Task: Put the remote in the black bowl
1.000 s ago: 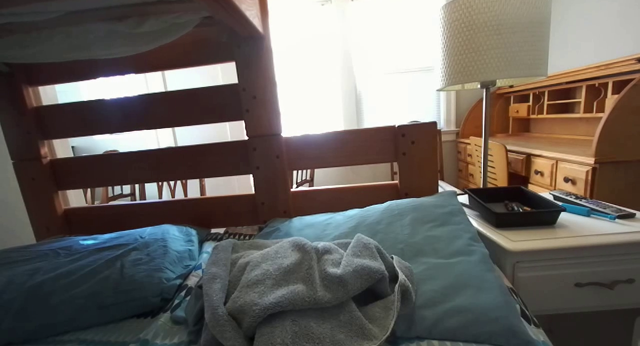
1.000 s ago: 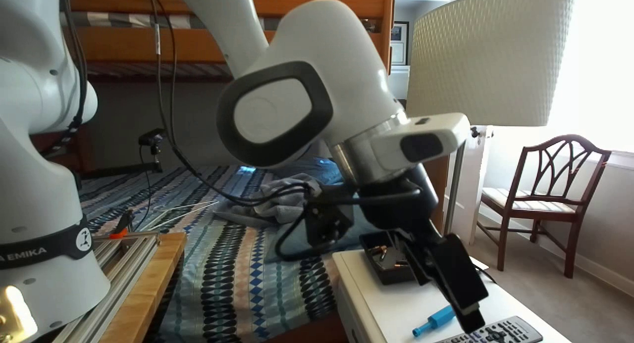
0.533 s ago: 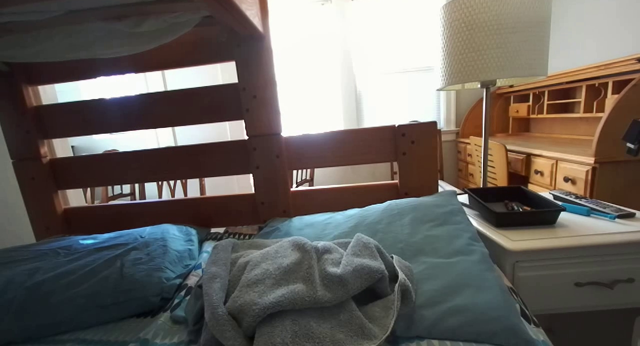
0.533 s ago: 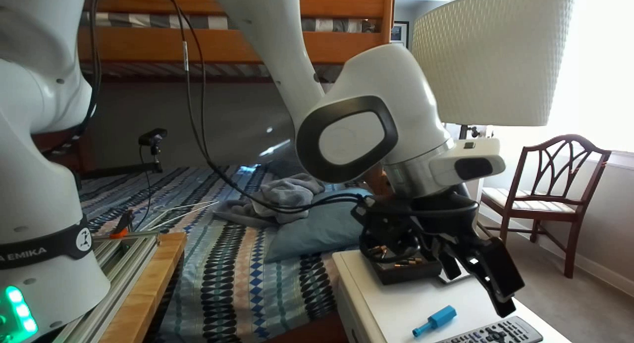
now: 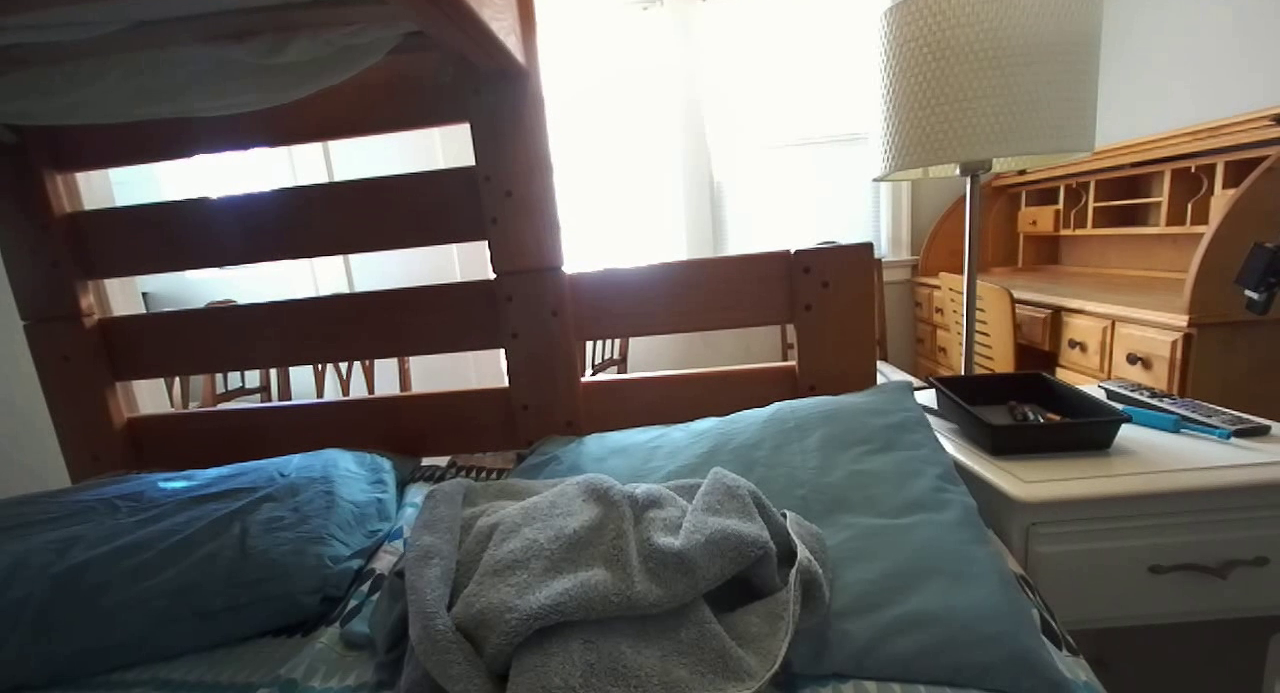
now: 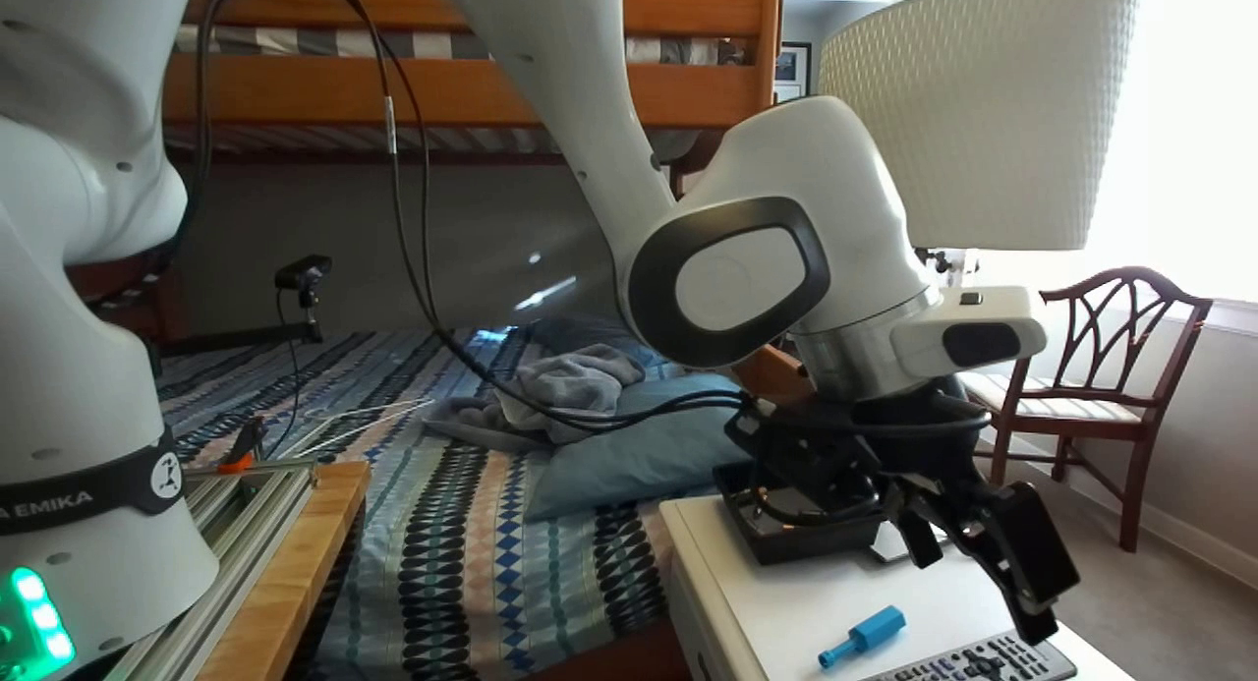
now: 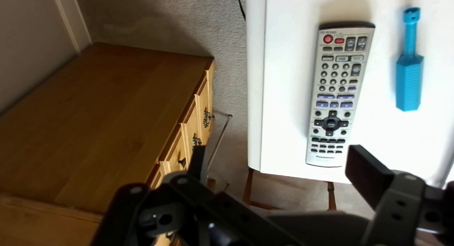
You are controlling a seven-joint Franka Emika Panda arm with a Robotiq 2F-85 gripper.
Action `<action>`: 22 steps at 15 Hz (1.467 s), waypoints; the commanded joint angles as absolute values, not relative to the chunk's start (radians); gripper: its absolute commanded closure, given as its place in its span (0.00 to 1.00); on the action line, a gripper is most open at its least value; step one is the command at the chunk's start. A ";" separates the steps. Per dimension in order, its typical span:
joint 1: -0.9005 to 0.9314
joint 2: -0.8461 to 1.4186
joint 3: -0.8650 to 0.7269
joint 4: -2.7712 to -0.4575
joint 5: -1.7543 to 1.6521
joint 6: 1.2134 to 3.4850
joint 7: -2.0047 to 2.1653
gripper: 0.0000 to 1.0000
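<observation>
The remote (image 7: 333, 97), silver with many buttons, lies flat on the white nightstand (image 7: 283, 97). It shows in both exterior views, at the right (image 5: 1185, 408) and in one cut off at the bottom edge (image 6: 993, 661). The black bowl (image 5: 1060, 435), a shallow rectangular dish with a few small dark and copper-coloured items in it, stands on the same nightstand; my gripper partly covers it in an exterior view (image 6: 801, 546). My gripper (image 6: 983, 588) is open and empty above the nightstand, near the remote. In the wrist view its fingers (image 7: 280, 164) are wide apart, with the remote ahead of them.
A blue hexagonal-handled tool (image 7: 409, 82) lies beside the remote, between it and the bowl. A lamp (image 5: 990, 73) stands behind the nightstand. A bed with a pillow (image 5: 870, 533) and grey towel (image 5: 620, 563) adjoins it. A wooden desk (image 7: 106, 125) stands beyond the nightstand's edge.
The arm and gripper have moved right in an exterior view, away from over the bowl, and the gripper points more downward. A black part has entered at another exterior view's right edge.
</observation>
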State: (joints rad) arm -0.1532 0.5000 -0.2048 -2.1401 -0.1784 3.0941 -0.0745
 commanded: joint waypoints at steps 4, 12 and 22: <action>-0.266 0.658 -0.010 -1.996 -0.145 3.090 -0.172 0.00; -0.325 0.879 0.042 -1.733 -0.139 2.920 -0.246 0.00; -0.333 1.024 0.103 -1.482 -0.111 2.810 -0.315 0.00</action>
State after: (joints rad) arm -0.3365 0.9760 0.0847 -1.5684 -0.1441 2.8574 -0.2720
